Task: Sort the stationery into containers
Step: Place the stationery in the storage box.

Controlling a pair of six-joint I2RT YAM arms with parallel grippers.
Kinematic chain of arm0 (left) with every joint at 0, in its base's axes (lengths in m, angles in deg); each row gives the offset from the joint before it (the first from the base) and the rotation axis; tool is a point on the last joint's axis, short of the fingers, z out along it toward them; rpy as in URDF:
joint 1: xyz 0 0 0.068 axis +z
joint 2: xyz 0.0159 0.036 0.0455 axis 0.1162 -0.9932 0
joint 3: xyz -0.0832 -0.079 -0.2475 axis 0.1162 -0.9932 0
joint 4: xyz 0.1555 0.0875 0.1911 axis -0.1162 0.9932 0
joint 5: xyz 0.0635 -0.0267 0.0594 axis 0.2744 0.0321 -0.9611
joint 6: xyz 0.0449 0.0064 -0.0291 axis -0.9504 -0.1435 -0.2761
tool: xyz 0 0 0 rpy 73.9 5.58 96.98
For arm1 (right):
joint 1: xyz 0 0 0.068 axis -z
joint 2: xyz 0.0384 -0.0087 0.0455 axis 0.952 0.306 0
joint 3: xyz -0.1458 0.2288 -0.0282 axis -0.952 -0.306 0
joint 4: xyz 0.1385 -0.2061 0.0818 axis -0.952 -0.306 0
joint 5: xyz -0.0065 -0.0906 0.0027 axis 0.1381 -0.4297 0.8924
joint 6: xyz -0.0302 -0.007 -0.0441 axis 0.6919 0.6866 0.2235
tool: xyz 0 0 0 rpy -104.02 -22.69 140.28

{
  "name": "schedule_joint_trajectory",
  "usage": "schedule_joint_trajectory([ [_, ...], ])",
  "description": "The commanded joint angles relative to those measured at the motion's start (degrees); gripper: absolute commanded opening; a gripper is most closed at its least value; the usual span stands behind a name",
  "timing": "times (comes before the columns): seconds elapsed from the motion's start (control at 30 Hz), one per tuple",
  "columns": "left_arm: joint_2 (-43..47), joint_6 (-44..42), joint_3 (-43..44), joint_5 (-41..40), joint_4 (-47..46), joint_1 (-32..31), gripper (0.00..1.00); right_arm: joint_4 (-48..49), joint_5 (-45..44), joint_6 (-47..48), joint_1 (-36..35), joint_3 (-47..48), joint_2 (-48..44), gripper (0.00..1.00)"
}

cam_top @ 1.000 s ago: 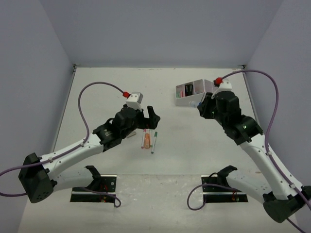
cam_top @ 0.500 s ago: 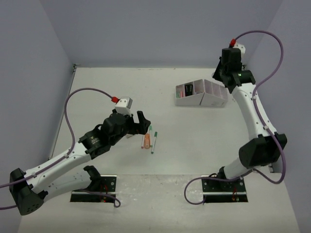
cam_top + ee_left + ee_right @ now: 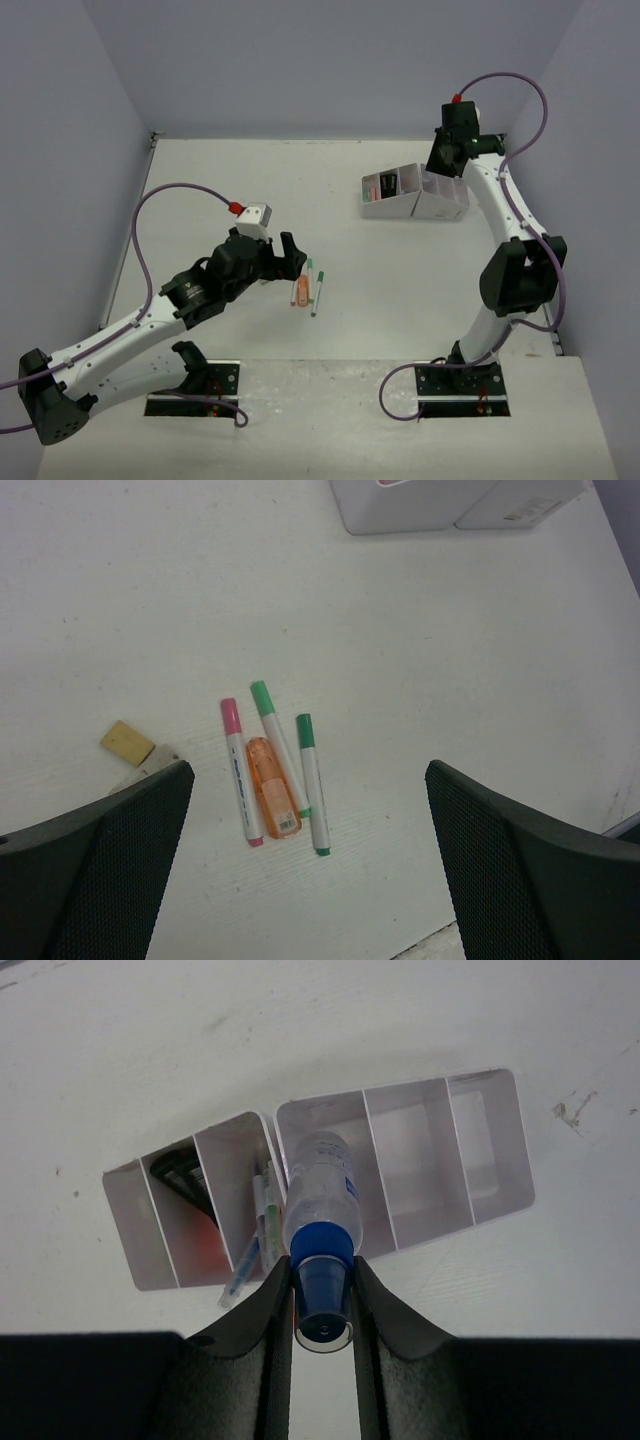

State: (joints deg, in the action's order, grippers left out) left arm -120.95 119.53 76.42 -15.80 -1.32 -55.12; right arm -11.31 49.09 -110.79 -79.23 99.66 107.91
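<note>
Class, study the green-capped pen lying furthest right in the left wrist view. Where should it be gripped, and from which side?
Grip the outermost green-capped pen on its barrel just below the cap, coming straight down with the open left claw across its width. It lies flat, and there the gap to the neighbouring green-capped pen looks widest, with bare table on its other side.
</note>
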Motion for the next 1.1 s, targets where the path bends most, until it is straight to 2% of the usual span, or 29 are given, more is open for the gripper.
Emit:
schedule_joint_trajectory([
  [0.0,0.56,-1.76,-0.8,-0.81,0.41,0.08,1.0,-0.18,-0.23,1.07,0.48,1.13,0.98,0.07],
  [0.23,1.17,-1.98,-1.15,-0.77,0.74,0.11,1.0,-1.85,-0.82,1.24,0.77,3.28,4.06,0.16],
  [0.33,1.3,-1.96,-1.21,-0.97,1.07,0.11,1.0,-2.67,-1.43,1.09,0.9,3.91,4.53,0.35],
  [0.5,0.77,-1.64,-1.85,-2.36,0.92,0.11,1.0,-4.37,-1.99,1.42,0.9,7.17,4.49,0.48],
  [0.7,-1.83,1.6,-2.93,-7.82,1.84,0.11,1.0,-7.26,-0.8,1.45,0.59,10.86,1.64,0.49],
  [0.83,-4.67,7.2,-2.97,-13.92,3.92,0.66,1.0,-5.54,-2.03,1.57,-4.09,5.94,-7.58,0.5],
  [0.93,-8.96,11.68,-1.51,-16.59,6.24,1.16,1.0,-2.52,-3.47,1.07,-10.95,-0.45,-15.54,0.51],
  [1.07,-14.08,15.87,0.49,-18.96,9.08,1.47,1.0,3.26,-2.99,-1.32,-20.39,-14.75,-25.4,0.51],
])
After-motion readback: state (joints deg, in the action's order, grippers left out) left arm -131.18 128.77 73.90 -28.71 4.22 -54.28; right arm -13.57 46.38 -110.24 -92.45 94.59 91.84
